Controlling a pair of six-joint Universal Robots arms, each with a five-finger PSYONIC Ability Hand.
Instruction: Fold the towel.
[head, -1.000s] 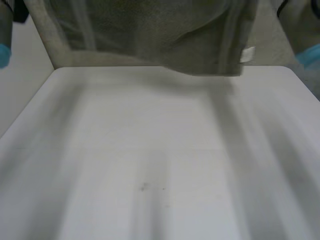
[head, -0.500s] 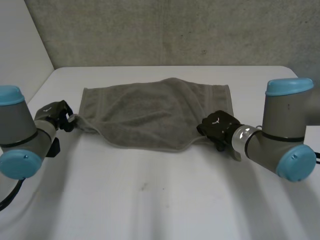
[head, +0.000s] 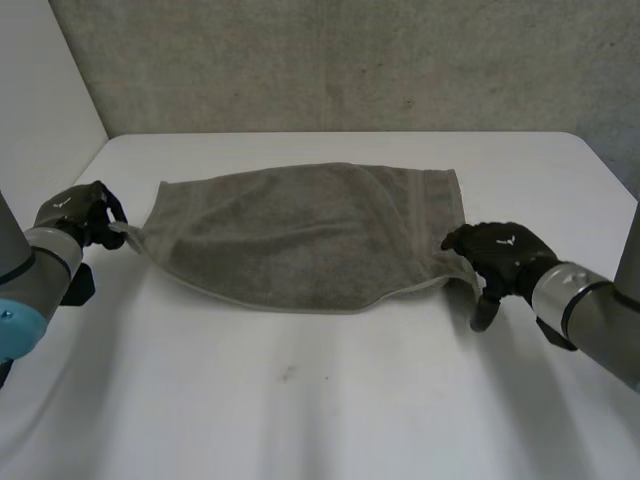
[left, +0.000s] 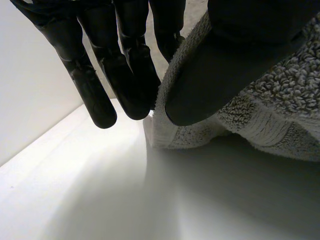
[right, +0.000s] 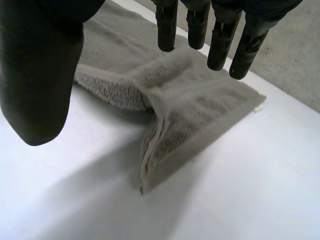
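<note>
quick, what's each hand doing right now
Left hand: shut on the towel, pinching its corner.
Right hand: open, holding nothing, at the towel's other end.

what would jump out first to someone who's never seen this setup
A grey towel lies spread and slightly rumpled across the far half of the white table. The left hand pinches the towel's left corner between thumb and fingers. The right hand is open at the right corner, with straight fingers that hold nothing.
</note>
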